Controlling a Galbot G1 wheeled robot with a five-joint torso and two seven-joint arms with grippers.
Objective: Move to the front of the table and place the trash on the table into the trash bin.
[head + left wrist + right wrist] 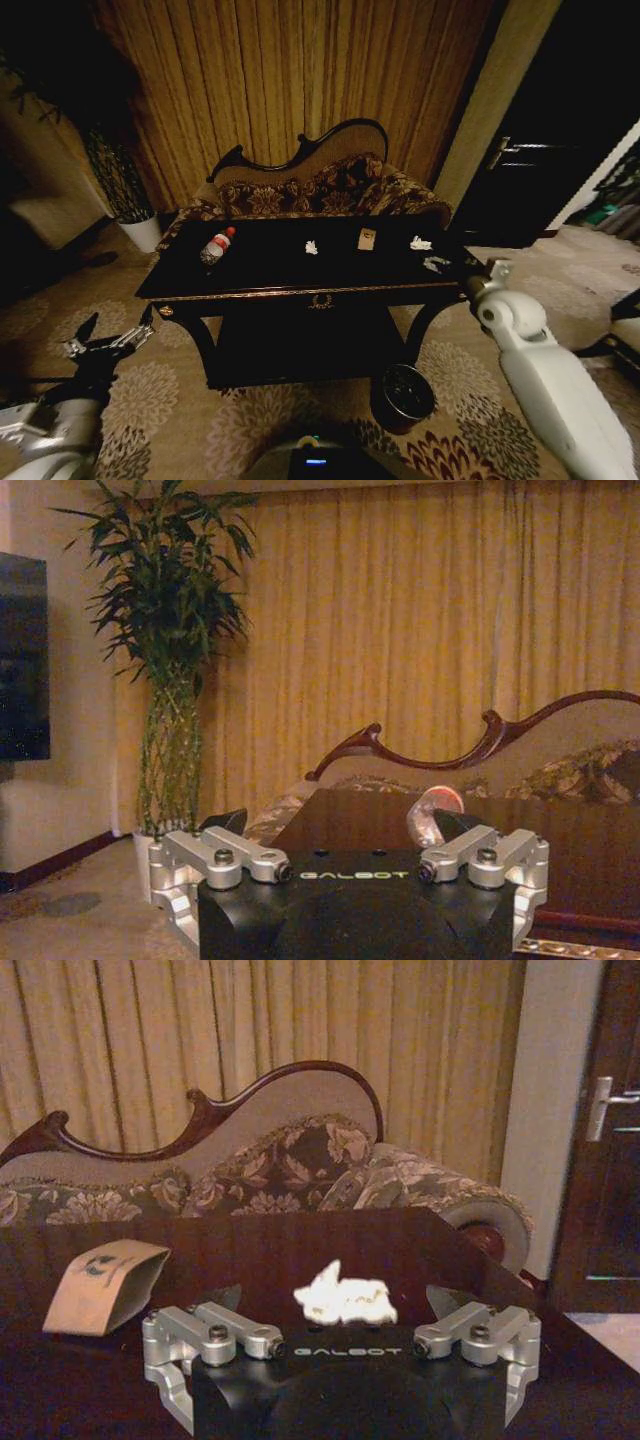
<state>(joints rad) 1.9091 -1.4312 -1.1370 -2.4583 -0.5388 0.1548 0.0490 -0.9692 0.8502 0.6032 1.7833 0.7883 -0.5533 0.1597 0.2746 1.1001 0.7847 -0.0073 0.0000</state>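
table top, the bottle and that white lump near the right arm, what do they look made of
Table: looks like dark lacquered wood, glossy enough to reflect light, with gold trim along the front edge. Bottle: seemingly clear plastic, see-through body, red cap. White lump: probably crumpled paper or tissue, matte with irregular folds.

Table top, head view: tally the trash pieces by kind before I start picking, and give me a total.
On the table:
Plastic bottle with red cap: 1
White crumpled paper wads: 2
Tan packet: 1
Total: 4
A further small whitish bit near the right gripper is the gripper's own metal fingers, not trash.
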